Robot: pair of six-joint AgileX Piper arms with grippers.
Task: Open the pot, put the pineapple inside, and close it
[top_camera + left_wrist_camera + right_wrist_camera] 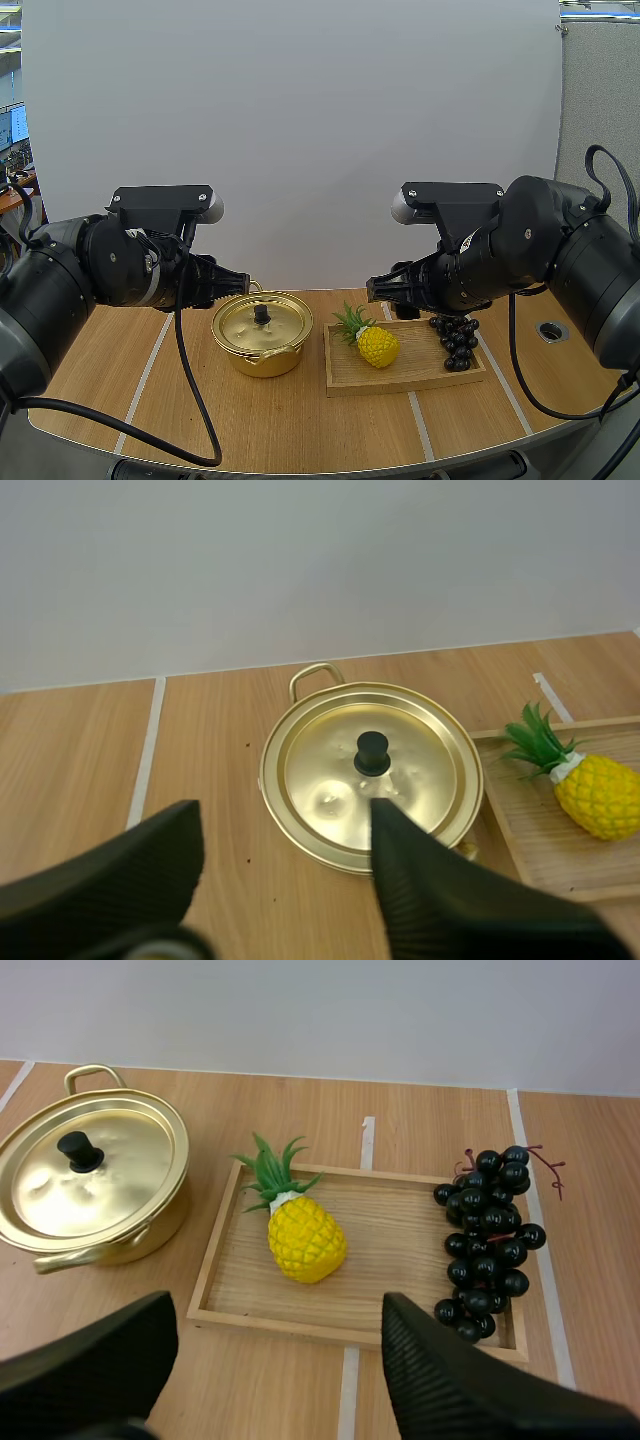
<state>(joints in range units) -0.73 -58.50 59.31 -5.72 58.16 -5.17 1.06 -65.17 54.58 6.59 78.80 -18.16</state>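
A gold-coloured pot (262, 335) is seen standing on the wooden table (120, 380), with its lid (330, 770) seated on it and the lid's black knob (372, 752) upright at the centre. Just beside the pot, to its right, a wooden tray (400, 377) is laid flat. The pineapple (376, 345) is found lying on its side in the half of the tray nearer the pot, with its green crown turned toward the far corner on the pot's side; it is not touched by either gripper. A bunch of dark grapes (455, 340) is laid along the tray's opposite end, its stem reaching past the far rim onto the table. The left gripper (235, 283) is held in the air above the pot's left rim, tips directed toward the lid; in the left wrist view its fingers (430, 890) are seen spread wide, ribbed faces turned to each other, with nothing held between them. The right gripper (385, 288) is held above the tray's far edge, near the pineapple's crown, and its fingers (450, 1380) are likewise seen parted wide and empty, over the tray's near rim.
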